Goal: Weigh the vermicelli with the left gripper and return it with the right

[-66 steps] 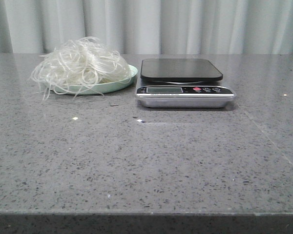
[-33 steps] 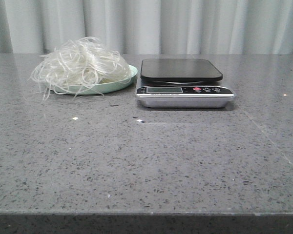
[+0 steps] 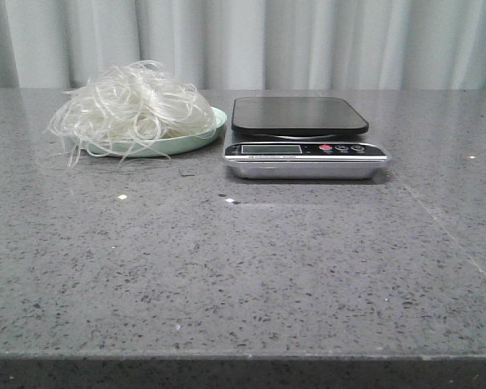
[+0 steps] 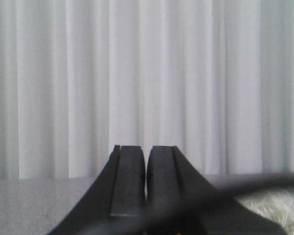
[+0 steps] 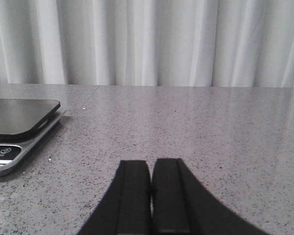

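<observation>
The vermicelli [image 3: 134, 107] is a fluffy whitish tangle heaped on a pale mint-green plate [image 3: 196, 140] at the back left of the table. A corner of it shows blurred in the left wrist view [image 4: 277, 208]. A kitchen scale [image 3: 304, 138] with a black platform and silver front stands right of the plate; its platform is bare. It also shows in the right wrist view [image 5: 17, 127]. My left gripper [image 4: 146, 169] is shut and empty, pointed at the curtain. My right gripper [image 5: 151, 183] is shut and empty, low over the table right of the scale. Neither arm shows in the front view.
A grey speckled stone table [image 3: 251, 267] runs to its front edge near the camera. A pale pleated curtain [image 3: 308, 40] hangs behind the table. A blurred dark cable [image 4: 245, 188] crosses the left wrist view over the fingers.
</observation>
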`<action>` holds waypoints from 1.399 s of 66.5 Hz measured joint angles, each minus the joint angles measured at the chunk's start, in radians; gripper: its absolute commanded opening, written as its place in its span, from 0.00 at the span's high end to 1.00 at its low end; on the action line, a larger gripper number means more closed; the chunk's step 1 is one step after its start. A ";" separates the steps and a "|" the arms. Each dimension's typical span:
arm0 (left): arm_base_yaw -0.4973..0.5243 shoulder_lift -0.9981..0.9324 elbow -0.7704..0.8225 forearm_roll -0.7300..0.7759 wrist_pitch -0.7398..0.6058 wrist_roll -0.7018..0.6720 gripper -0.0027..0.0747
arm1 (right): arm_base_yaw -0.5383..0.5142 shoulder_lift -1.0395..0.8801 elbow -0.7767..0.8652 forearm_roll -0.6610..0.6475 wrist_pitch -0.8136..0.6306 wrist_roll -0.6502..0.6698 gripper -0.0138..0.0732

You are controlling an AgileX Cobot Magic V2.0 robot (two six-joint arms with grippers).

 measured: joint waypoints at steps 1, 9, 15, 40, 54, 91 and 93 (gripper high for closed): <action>0.000 0.003 -0.011 0.000 0.006 0.000 0.80 | 0.000 0.000 0.000 0.000 0.000 0.000 0.64; 0.000 0.099 -0.190 0.000 0.144 0.000 0.80 | 0.000 0.000 0.000 0.000 0.000 0.000 0.64; 0.000 0.206 -0.327 -0.022 0.297 0.000 0.80 | 0.000 0.000 0.000 0.000 0.000 0.000 0.64; 0.000 0.473 -0.472 -0.097 0.485 0.000 0.78 | 0.000 0.000 0.000 0.000 0.000 0.000 0.64; -0.004 0.528 -0.498 -0.102 0.530 0.000 0.42 | 0.000 0.000 0.000 0.000 0.000 0.000 0.64; -0.073 0.679 -0.579 -0.196 0.528 0.020 0.24 | 0.000 0.000 0.000 0.000 0.000 0.000 0.64; -0.075 0.706 -0.607 -0.201 0.543 0.028 0.24 | 0.000 0.000 0.000 0.000 0.000 0.000 0.64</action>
